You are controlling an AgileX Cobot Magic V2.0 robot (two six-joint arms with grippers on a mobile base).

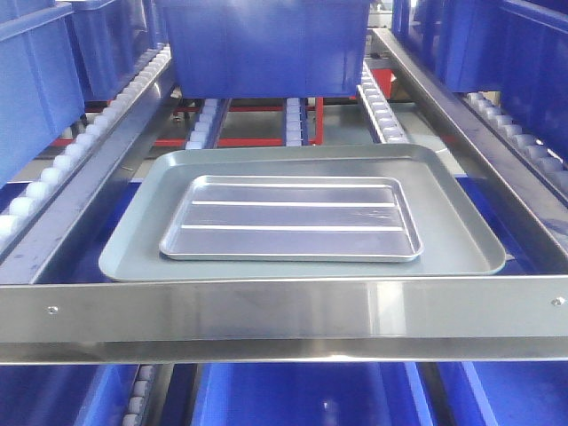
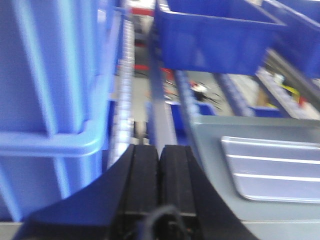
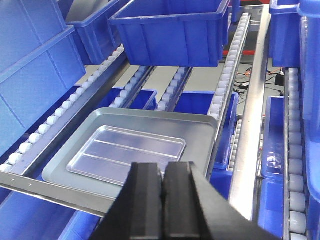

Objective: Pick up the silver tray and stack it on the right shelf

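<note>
On the roller rack straight ahead, the silver tray [image 1: 291,218] lies flat inside a larger grey tray [image 1: 133,244], its two long ridges running side to side. Both sit just behind the rack's wide front bar [image 1: 284,306], between rails of white rollers [image 3: 225,75], with a blue bin [image 1: 262,44] parked further back on the same level.

Neither arm has hold of anything. The left gripper [image 2: 159,167] hangs off to the left of the trays, beside a tall blue crate [image 2: 50,100], its black fingers pressed together with nothing between them. The right gripper [image 3: 162,192] hovers above and in front of the trays, its fingers likewise closed on each other and empty.

By my reading, the job has barely begun, or else the tray is already where it belongs; from here I cannot say whether this rack is the right shelf. If it is not, the whole task is left: opening a gripper, catching the raised rim, lifting the tray out of the grey one and carrying it across.
</note>
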